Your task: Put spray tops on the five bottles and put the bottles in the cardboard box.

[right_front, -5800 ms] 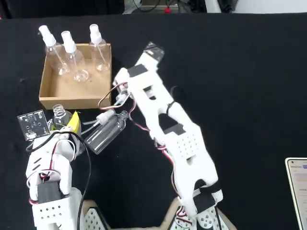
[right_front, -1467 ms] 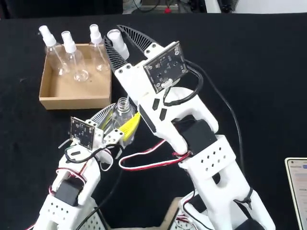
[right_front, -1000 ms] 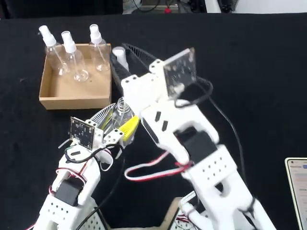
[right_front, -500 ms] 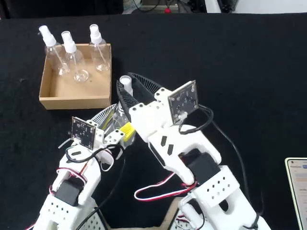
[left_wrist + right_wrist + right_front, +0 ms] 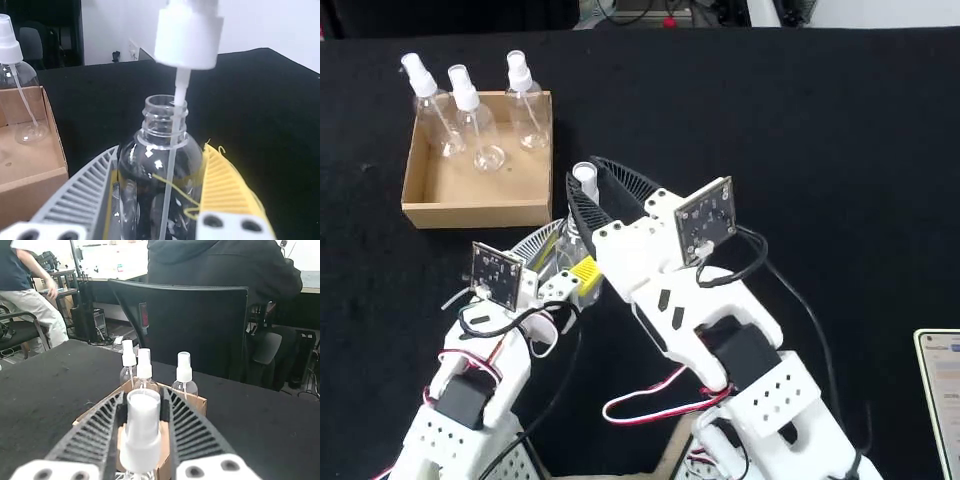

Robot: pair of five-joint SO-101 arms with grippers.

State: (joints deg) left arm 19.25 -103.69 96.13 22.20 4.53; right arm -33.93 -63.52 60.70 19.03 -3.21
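My left gripper (image 5: pixel 160 195) is shut on a clear open bottle (image 5: pixel 159 180), holding it upright just in front of the cardboard box (image 5: pixel 440 190). My right gripper (image 5: pixel 142 412) is shut on a white spray top (image 5: pixel 141 432) directly above the bottle. The top's white cap (image 5: pixel 189 32) hovers a short way over the bottle neck (image 5: pixel 165 112), and its dip tube runs down inside the bottle. In the high view the spray top (image 5: pixel 584 180) sits over the bottle (image 5: pixel 570 245) between both arms. Three capped bottles (image 5: pixel 470 115) stand in the box's far side.
The box's near half is bare cardboard (image 5: pixel 25 160). A white device (image 5: pixel 940 395) lies at the table's right edge. The black table stretches open to the right of the arms.
The right arm swung the spray top from beside the box over the bottle held by the left gripper, and the tube entered the neck. The left arm rose a little and moved to the right.
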